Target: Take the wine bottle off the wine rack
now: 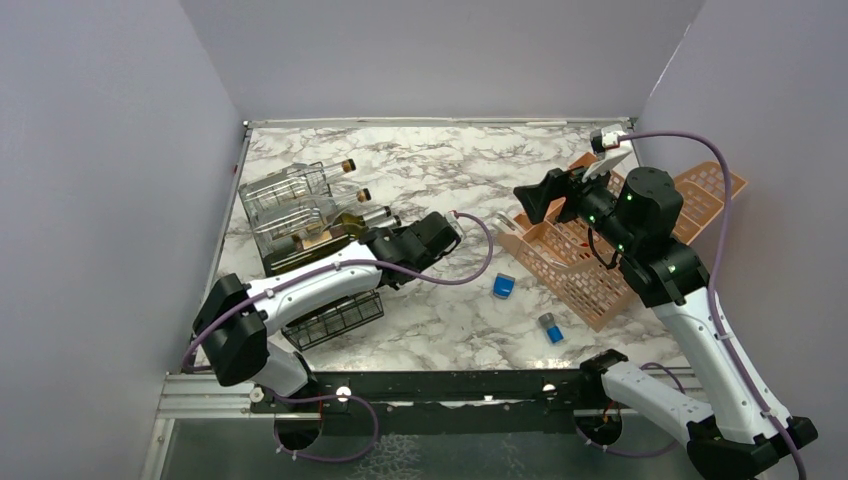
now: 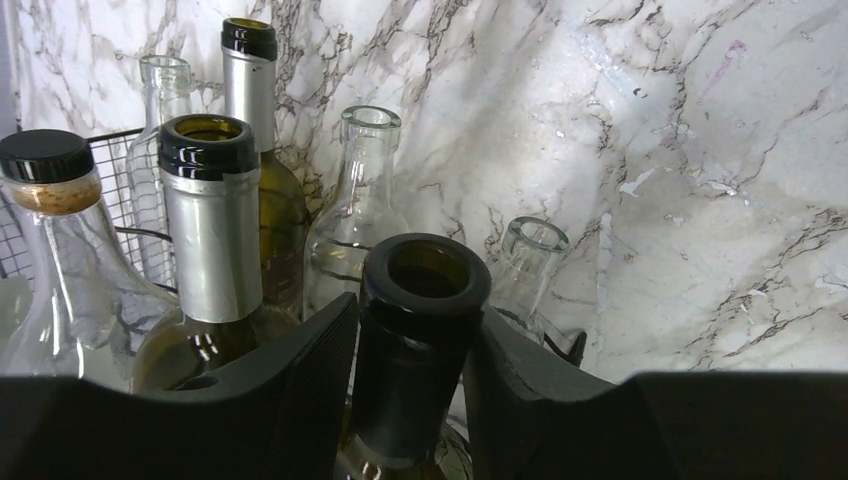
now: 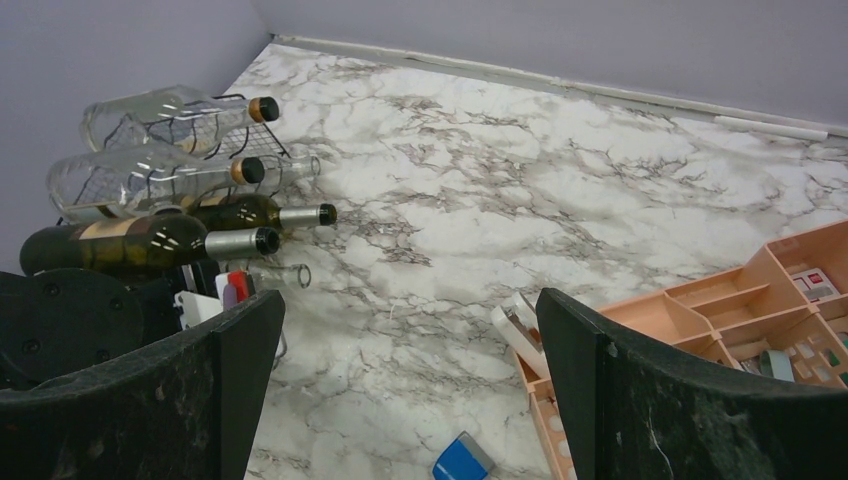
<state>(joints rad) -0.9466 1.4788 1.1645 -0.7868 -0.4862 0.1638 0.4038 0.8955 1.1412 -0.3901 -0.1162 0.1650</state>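
Grasp step. Your left gripper (image 2: 415, 335) is closing its jaws on the neck of the wine bottle (image 2: 425, 290), which lies low in the wine rack (image 1: 258, 200) at the table's (image 1: 450, 330) left. The right gripper (image 3: 410, 300) idles, jaws wide. Next, you likely draw the bottle straight out, neck first.

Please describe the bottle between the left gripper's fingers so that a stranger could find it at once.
Look at the black wire wine rack by the table's left edge, holding bottles. The wanted bottle is the one whose neck sits between the left gripper's fingers. Unlike its foil-wrapped, corked or clear neighbours, its whole neck is dark.
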